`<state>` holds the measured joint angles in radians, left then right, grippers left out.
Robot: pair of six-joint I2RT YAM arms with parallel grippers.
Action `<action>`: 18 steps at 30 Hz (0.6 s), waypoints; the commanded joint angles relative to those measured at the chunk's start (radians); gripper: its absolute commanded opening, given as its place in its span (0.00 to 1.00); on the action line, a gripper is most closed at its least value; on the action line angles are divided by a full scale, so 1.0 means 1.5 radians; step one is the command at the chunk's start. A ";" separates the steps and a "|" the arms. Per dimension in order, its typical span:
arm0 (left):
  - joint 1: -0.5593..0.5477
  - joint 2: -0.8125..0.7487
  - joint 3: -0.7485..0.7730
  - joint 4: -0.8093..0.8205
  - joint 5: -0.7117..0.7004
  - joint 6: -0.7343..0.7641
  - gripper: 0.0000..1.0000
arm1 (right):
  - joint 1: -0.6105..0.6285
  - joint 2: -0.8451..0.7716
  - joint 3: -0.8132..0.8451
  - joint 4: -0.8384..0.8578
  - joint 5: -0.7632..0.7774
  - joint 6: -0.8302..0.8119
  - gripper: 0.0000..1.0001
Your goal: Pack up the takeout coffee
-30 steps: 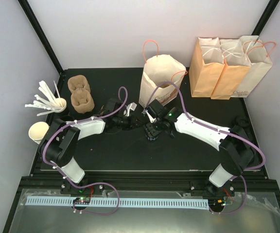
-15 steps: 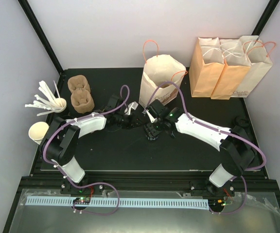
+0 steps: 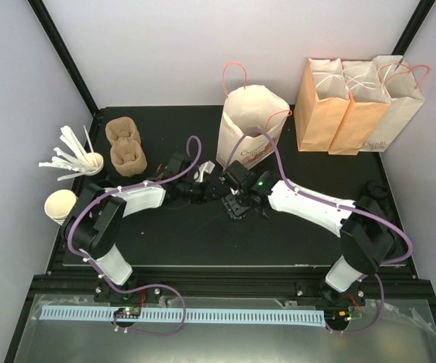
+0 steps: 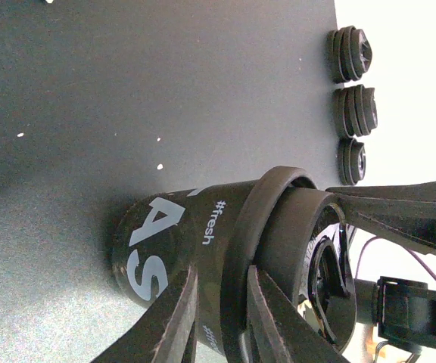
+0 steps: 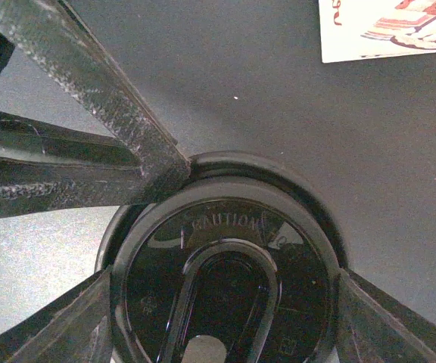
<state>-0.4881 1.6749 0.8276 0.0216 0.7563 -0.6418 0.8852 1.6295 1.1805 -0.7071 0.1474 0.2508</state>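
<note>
The takeout coffee (image 3: 235, 212), a small black cup with a black lid, stands upright on the black mat just in front of the open paper bag. My right gripper (image 3: 237, 203) hangs over it. In the right wrist view its fingers (image 5: 93, 321) press both sides of the round lid (image 5: 225, 295). My left gripper (image 3: 222, 193) reaches in from the left. In the left wrist view its two narrow-set fingers (image 4: 275, 318) pinch the lid's rim (image 4: 241, 249), above the cup wall with white lettering (image 4: 157, 242).
An open paper bag (image 3: 252, 128) with pink handles stands right behind the cup. Three more bags (image 3: 354, 106) line the back right. Brown cup carriers (image 3: 126, 147), a cup of white cutlery (image 3: 89, 160) and white paper cups (image 3: 59, 206) sit at the left. Loose black lids (image 4: 354, 106) lie at the mat's right edge.
The right wrist has edged slightly left over the cup. The left arm has shifted a little. The cup stays where it was.
</note>
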 commanded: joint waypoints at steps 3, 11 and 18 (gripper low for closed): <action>-0.048 0.059 -0.051 -0.125 -0.085 -0.012 0.20 | 0.034 0.067 -0.050 -0.132 -0.073 0.005 0.60; -0.047 -0.026 -0.007 -0.154 -0.111 -0.006 0.32 | 0.032 0.023 -0.023 -0.119 -0.025 0.034 0.60; -0.041 -0.159 0.034 -0.195 -0.161 -0.004 0.49 | 0.022 -0.026 -0.008 -0.099 -0.026 0.032 0.60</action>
<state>-0.5415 1.5558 0.8448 -0.1501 0.5869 -0.6537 0.9100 1.6035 1.1908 -0.7589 0.1692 0.2977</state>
